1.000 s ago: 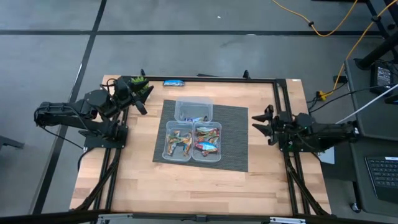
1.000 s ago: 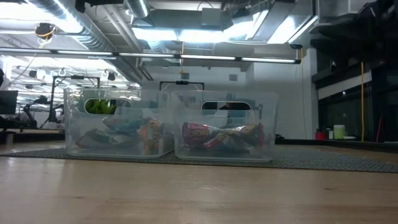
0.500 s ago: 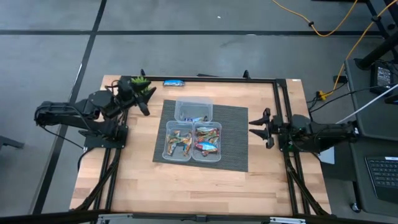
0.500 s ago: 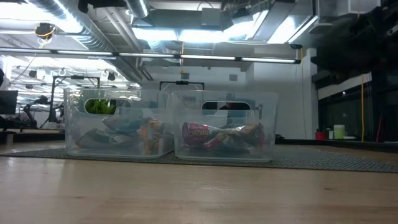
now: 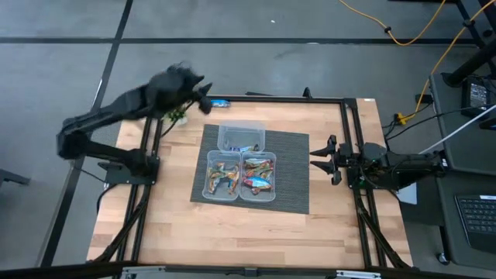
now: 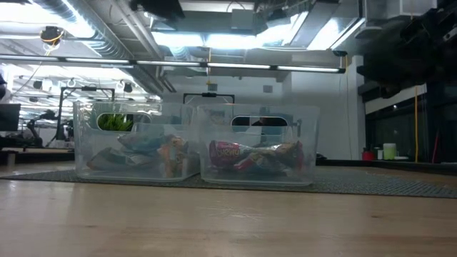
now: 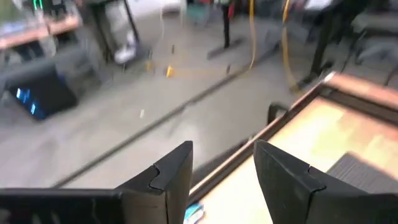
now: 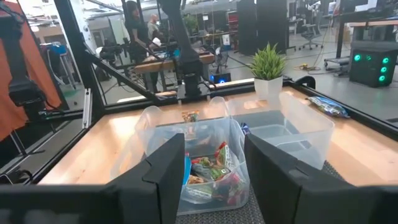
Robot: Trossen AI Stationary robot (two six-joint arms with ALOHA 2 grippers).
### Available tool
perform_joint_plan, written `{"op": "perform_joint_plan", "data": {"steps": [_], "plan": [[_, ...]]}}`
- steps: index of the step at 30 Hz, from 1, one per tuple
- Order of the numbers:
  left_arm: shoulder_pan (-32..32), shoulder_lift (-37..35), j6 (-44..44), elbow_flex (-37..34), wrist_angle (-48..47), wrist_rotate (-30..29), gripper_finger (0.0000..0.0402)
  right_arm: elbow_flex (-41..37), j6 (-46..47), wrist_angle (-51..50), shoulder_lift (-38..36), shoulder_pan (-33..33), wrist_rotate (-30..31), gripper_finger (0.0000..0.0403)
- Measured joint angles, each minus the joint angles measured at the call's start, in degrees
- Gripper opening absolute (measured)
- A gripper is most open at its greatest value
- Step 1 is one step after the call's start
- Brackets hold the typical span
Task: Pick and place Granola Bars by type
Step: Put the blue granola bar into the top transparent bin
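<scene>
One blue wrapped granola bar (image 5: 218, 102) lies flat on the table's far edge, outside the tubs; it also shows as the blue bar (image 7: 194, 213) and the blue bar (image 8: 328, 106). More bars (image 5: 258, 180) lie in three clear tubs (image 5: 241, 137) on a dark mat (image 5: 291, 186). My left gripper (image 5: 201, 94) is raised just left of the blue bar, open and empty; in its wrist view the left gripper (image 7: 222, 149) hangs over the bar. My right gripper (image 5: 320, 159) is open and empty, right of the tubs.
A small green potted plant (image 5: 175, 116) stands at the far left corner, partly under my left arm. A black frame rail (image 5: 279, 98) runs along the far edge beside the blue bar. Bare wood (image 5: 232, 232) lies near the mat. People stand in the room beyond the table (image 8: 134, 25).
My left arm has moved from its spot by the plant and swung toward the table's far edge, bringing its gripper next to the blue bar. My right gripper has crept slightly toward the tubs. The bars and tubs have stayed put.
</scene>
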Motion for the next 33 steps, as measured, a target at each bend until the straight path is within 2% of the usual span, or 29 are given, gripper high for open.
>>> {"op": "perform_joint_plan", "data": {"steps": [3, 7, 13, 16, 22, 24, 29, 33], "plan": [[6.97, 7.86, 0.21, 8.94, -6.08, 5.03, 0.0163, 0.00, 0.07, 0.00, 0.00, 0.00, 0.00, 0.0169], [14.48, 14.87, 1.87, 16.99, -7.25, 11.00, 0.0163, 0.00, 0.00, 0.00, 0.00, 0.00, 0.00, 0.0169], [21.30, 21.43, 2.98, 21.74, -11.52, 22.63, 0.0163, 0.00, -0.07, 0.00, 0.00, 0.00, 0.00, 0.0169], [23.81, 24.52, 7.98, 21.80, -15.77, 27.40, 0.0163, 0.00, -0.07, 0.00, 0.00, 0.00, 0.00, 0.0169], [27.46, 33.00, 25.57, 21.76, -26.23, 28.09, 0.0163, 0.00, -0.09, 0.00, 0.00, 0.00, 0.00, 0.0169], [28.81, 36.15, 29.58, 21.71, -26.74, 28.26, 0.0163, 0.00, -0.09, 0.00, 0.00, 0.00, 0.00, 0.0169], [31.52, 42.94, 35.56, 21.71, -26.72, 33.64, 0.0163, 0.00, -0.09, 0.00, 0.00, 0.00, 0.00, 0.0169], [31.98, 46.97, 41.23, 21.71, -26.55, 31.54, 0.0163, 0.00, -0.09, 0.00, 0.00, 0.00, 0.00, 0.0169]]}}
